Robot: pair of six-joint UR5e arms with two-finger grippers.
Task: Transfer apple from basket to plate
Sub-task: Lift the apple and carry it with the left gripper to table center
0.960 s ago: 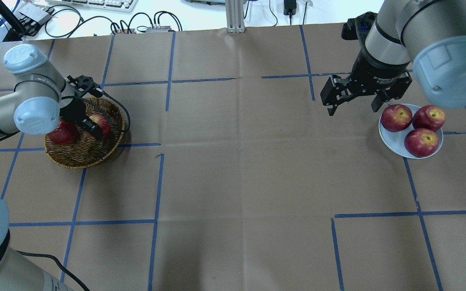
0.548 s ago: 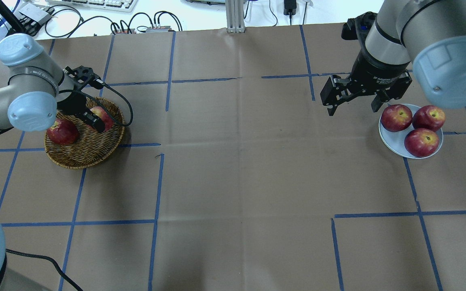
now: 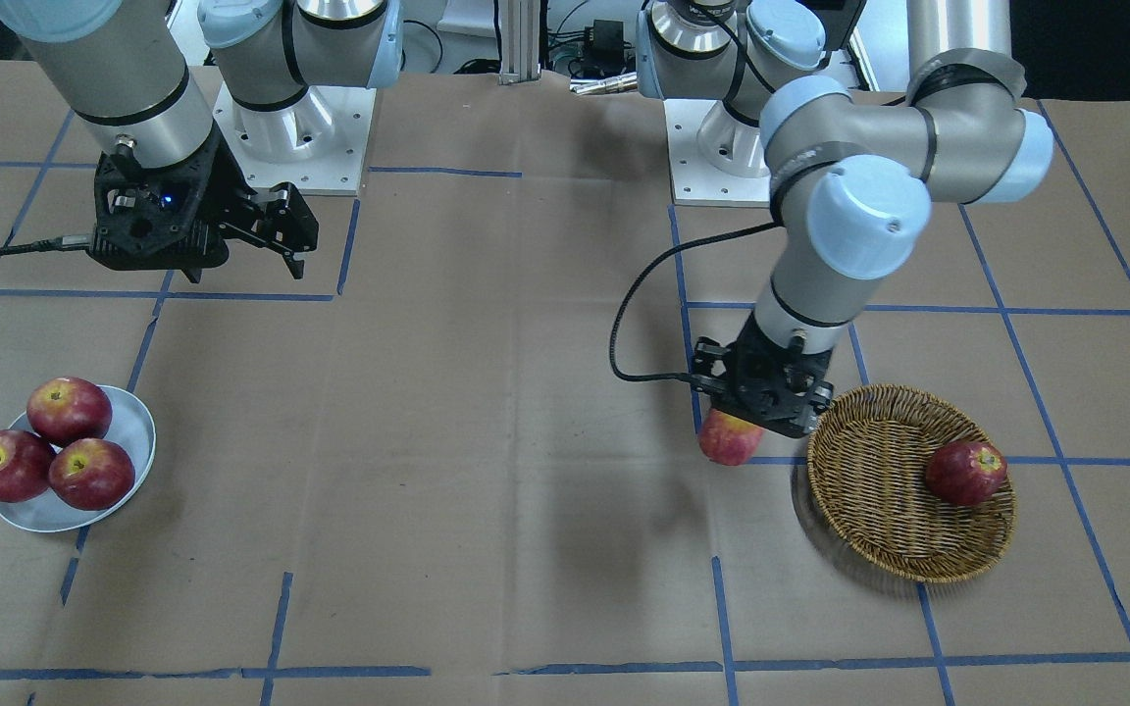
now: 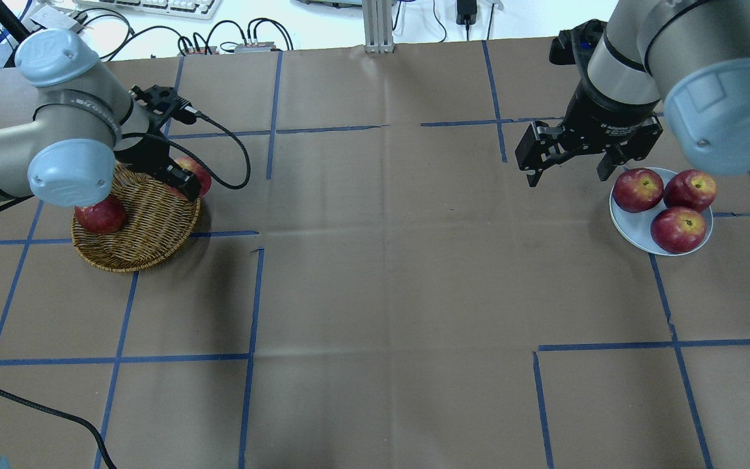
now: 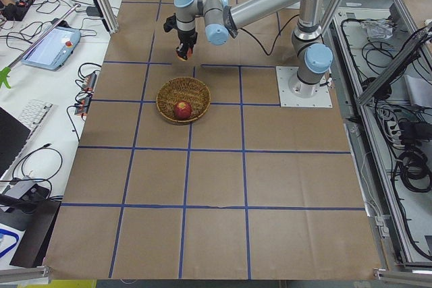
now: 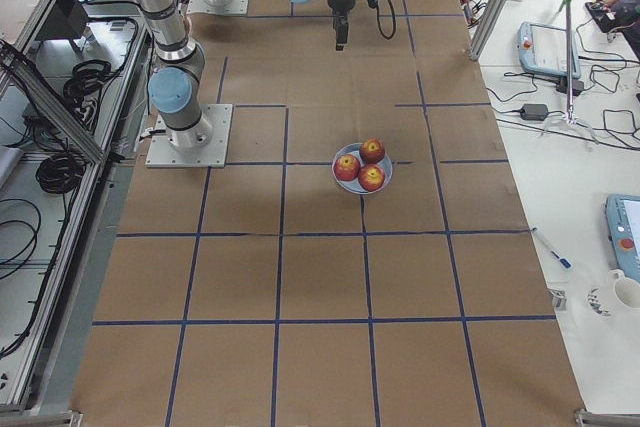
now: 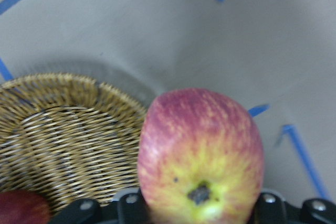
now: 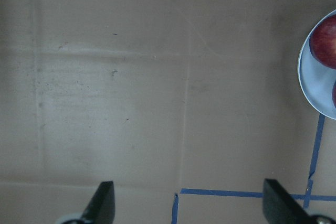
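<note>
My left gripper [image 3: 734,439] [image 4: 189,180] is shut on the apple [image 3: 728,440] [image 4: 194,172] [image 7: 202,153], red with yellow streaks, and holds it in the air just past the rim of the wicker basket [image 3: 874,510] [image 4: 147,228] [image 7: 58,129]. One dark red apple [image 3: 964,472] [image 4: 99,215] lies in the basket. The white plate [image 3: 133,436] [image 4: 629,225] carries three red apples [image 3: 53,443] [image 4: 665,203]. My right gripper [image 3: 295,250] [image 4: 570,169] is open and empty, in the air beside the plate.
The brown paper table carries a grid of blue tape lines [image 4: 251,293]. Cables and a keyboard [image 4: 153,6] lie beyond the far edge. The robot bases [image 3: 290,137] stand at the table's robot side.
My left gripper has lifted the apple out of the basket and carried it over the rim toward the table's middle. The right arm has not moved.
</note>
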